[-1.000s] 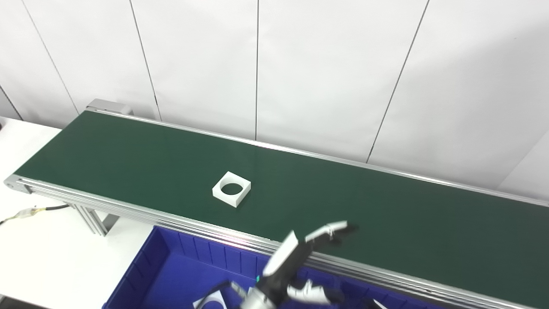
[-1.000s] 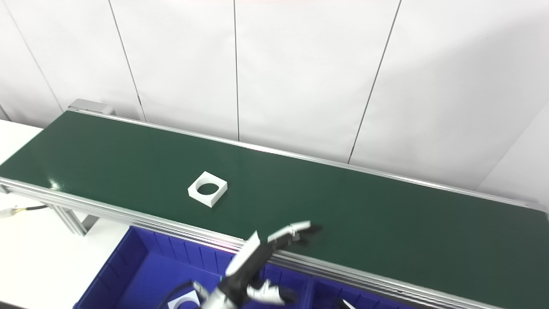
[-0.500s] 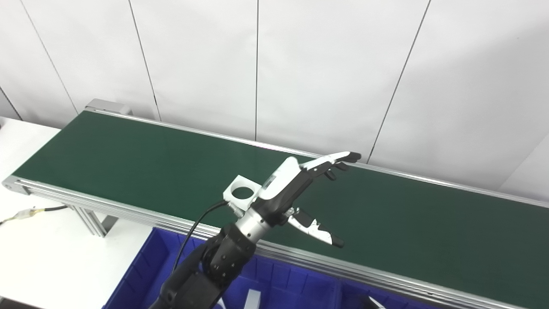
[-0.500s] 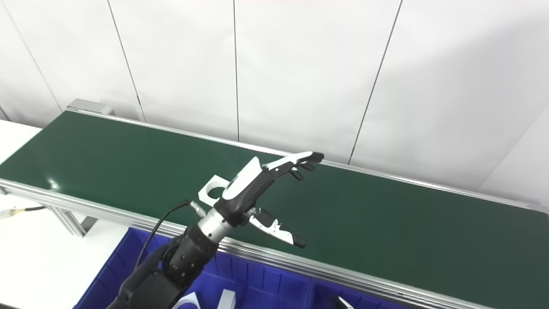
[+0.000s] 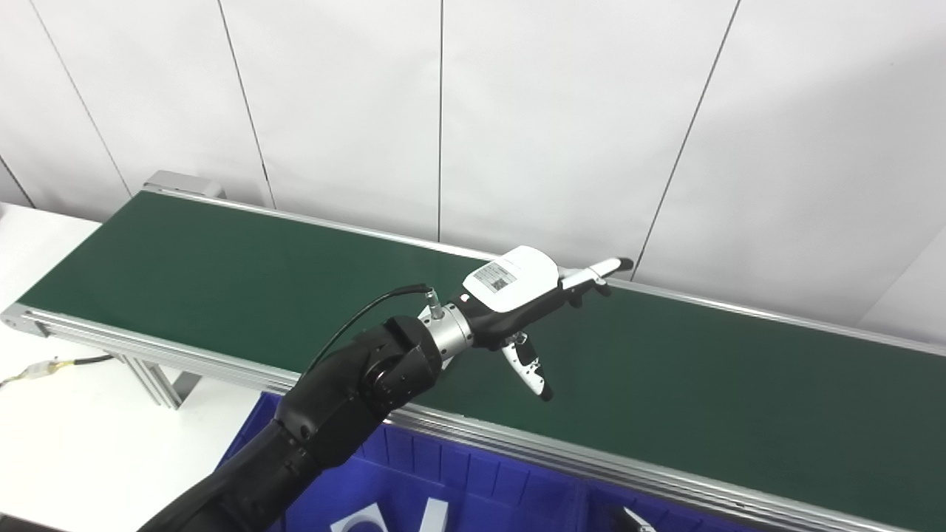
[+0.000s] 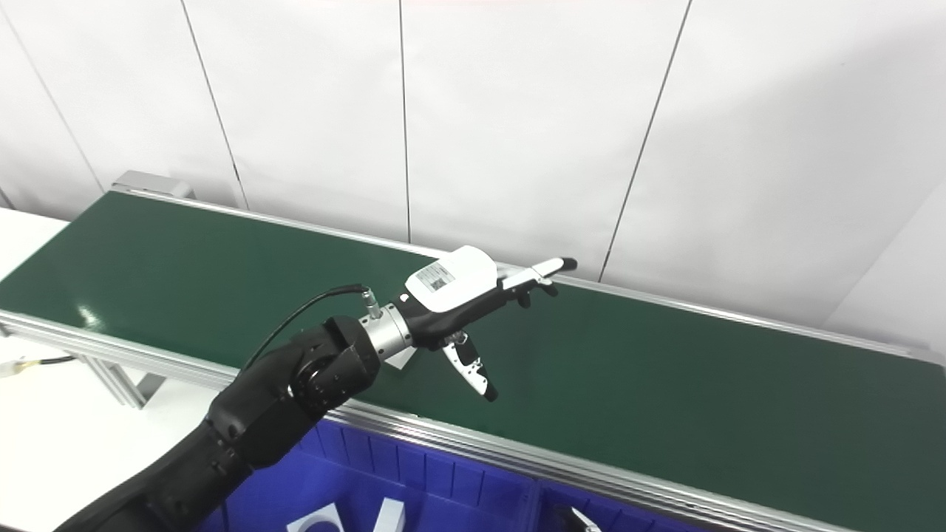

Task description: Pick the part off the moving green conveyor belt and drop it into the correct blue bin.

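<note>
Left eye view: a long green conveyor belt (image 5: 222, 258) runs from upper left to lower right in front of a white panelled wall (image 5: 562, 111). A black arm comes in from the bottom left and reaches over the belt. Its left hand (image 5: 521, 295) hovers above the belt's middle with the white back turned up, the fingers (image 5: 599, 271) stretched toward the far rail and the thumb (image 5: 528, 369) pointing down, well apart from them; the hand is spread and holds nothing. The white part can barely be seen here, as the wrist and forearm cover most of that stretch of belt. Below the near rail lies a blue bin (image 5: 480, 480) with white pieces (image 5: 369, 522) at the bottom edge. A white surface (image 5: 66, 443) lies to the left, with a cable (image 5: 52, 364) on it.

Right eye view: the same scene from slightly to the right. Here a small white corner of the part (image 6: 400, 358) peeks out beneath the metal wrist, lying on the belt just behind the left hand (image 6: 462, 295) and near the front rail. The bin's divider (image 6: 538, 502) also shows here, with a fingertip of the right hand at the frame's bottom edge to its right. The right hand is mostly out of sight in both views.
</note>
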Robot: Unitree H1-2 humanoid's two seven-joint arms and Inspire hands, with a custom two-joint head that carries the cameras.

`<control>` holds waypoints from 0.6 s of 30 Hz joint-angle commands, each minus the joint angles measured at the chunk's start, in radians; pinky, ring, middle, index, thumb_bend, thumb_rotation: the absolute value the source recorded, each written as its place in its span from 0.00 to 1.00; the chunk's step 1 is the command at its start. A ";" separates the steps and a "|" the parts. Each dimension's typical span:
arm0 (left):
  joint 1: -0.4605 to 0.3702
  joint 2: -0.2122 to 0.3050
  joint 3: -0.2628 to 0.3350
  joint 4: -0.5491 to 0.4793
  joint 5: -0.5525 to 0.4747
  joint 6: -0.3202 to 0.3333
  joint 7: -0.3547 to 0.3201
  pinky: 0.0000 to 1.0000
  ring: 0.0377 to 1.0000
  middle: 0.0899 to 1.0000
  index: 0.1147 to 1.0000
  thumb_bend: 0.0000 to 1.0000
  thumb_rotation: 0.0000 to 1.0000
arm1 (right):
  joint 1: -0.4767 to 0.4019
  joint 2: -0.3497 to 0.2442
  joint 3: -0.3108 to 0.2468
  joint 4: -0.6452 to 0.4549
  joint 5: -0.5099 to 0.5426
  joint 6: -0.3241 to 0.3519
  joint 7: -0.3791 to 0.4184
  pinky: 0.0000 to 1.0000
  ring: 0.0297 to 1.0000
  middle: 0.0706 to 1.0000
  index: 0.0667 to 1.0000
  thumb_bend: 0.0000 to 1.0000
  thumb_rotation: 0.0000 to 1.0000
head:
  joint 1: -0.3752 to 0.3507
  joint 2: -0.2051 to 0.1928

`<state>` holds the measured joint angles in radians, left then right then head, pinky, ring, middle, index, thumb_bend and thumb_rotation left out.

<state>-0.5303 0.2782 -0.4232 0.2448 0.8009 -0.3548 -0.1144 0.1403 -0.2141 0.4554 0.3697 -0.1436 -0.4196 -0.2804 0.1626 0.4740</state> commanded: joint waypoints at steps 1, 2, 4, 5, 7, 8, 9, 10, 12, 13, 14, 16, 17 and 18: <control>-0.084 0.030 0.000 0.000 0.027 -0.011 0.005 0.51 0.62 0.78 1.00 1.00 0.00 | -0.011 0.000 0.005 -0.015 -0.003 -0.050 -0.017 0.80 0.85 0.85 0.81 0.94 1.00 | -0.001 0.000; -0.093 0.034 -0.005 0.012 0.038 -0.012 0.004 0.51 0.63 0.78 1.00 1.00 0.00 | -0.012 -0.001 0.008 -0.014 -0.005 -0.050 -0.020 0.80 0.85 0.85 0.81 0.94 1.00 | -0.001 0.000; -0.111 0.043 -0.016 0.042 0.057 -0.021 0.012 0.51 0.64 0.78 1.00 1.00 0.00 | -0.014 -0.003 0.012 -0.012 -0.007 -0.050 -0.025 0.80 0.85 0.85 0.81 0.94 1.00 | -0.001 0.000; -0.119 0.046 -0.021 0.057 0.064 -0.027 0.019 0.52 0.65 0.78 1.00 1.00 0.00 | -0.015 -0.004 0.014 -0.011 -0.007 -0.050 -0.027 0.80 0.85 0.85 0.81 0.94 1.00 | -0.001 0.000; -0.139 0.054 -0.033 0.092 0.083 -0.035 0.029 0.53 0.67 0.78 0.99 1.00 0.00 | -0.017 -0.005 0.019 -0.007 -0.007 -0.050 -0.032 0.80 0.85 0.85 0.81 0.94 1.00 | -0.001 0.000; -0.149 0.058 -0.041 0.106 0.094 -0.034 0.028 0.53 0.67 0.79 0.99 1.00 0.00 | -0.018 -0.007 0.021 -0.006 -0.007 -0.050 -0.034 0.80 0.85 0.85 0.81 0.94 1.00 | -0.001 0.000; -0.155 0.061 -0.046 0.114 0.102 -0.034 0.026 0.54 0.69 0.79 0.99 1.00 0.01 | -0.018 -0.007 0.024 -0.006 -0.008 -0.050 -0.036 0.80 0.85 0.85 0.81 0.93 1.00 | -0.005 0.001; -0.162 0.064 -0.052 0.125 0.109 -0.034 0.025 0.55 0.70 0.79 0.98 1.00 0.01 | -0.018 -0.008 0.026 -0.007 -0.009 -0.050 -0.039 0.80 0.85 0.85 0.81 0.93 1.00 | -0.007 0.000; -0.179 0.071 -0.067 0.154 0.128 -0.036 0.022 0.57 0.71 0.80 0.97 1.00 0.01 | -0.019 -0.010 0.032 -0.007 -0.011 -0.050 -0.044 0.79 0.84 0.84 0.81 0.93 1.00 | -0.008 0.000; -0.187 0.074 -0.076 0.167 0.140 -0.036 0.022 0.61 0.72 0.80 0.96 1.00 0.01 | -0.019 -0.010 0.034 -0.006 -0.011 -0.050 -0.046 0.79 0.84 0.84 0.81 0.93 1.00 | -0.008 0.000; -0.194 0.077 -0.083 0.179 0.151 -0.037 0.024 0.65 0.73 0.80 0.95 1.00 0.02 | -0.020 -0.011 0.037 -0.005 -0.012 -0.050 -0.049 0.79 0.84 0.84 0.81 0.93 1.00 | -0.010 0.000; -0.206 0.078 -0.093 0.206 0.164 -0.038 0.035 0.73 0.75 0.80 0.92 1.00 0.01 | -0.022 -0.013 0.044 -0.005 -0.014 -0.050 -0.054 0.79 0.84 0.84 0.81 0.92 1.00 | -0.012 0.001; -0.209 0.078 -0.096 0.215 0.166 -0.039 0.040 0.74 0.75 0.80 0.92 1.00 0.01 | -0.022 -0.014 0.047 -0.005 -0.015 -0.050 -0.057 0.79 0.84 0.84 0.81 0.92 1.00 | -0.013 0.001; -0.214 0.078 -0.098 0.224 0.169 -0.040 0.042 0.75 0.76 0.80 0.91 1.00 0.01 | -0.023 -0.016 0.051 -0.005 -0.018 -0.050 -0.061 0.78 0.84 0.84 0.81 0.92 1.00 | -0.013 0.002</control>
<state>-0.6788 0.3417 -0.5272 0.4808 0.9714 -0.3867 -0.1125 0.1291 -0.2248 0.5024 0.3805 -0.1523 -0.4196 -0.3236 0.1488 0.4740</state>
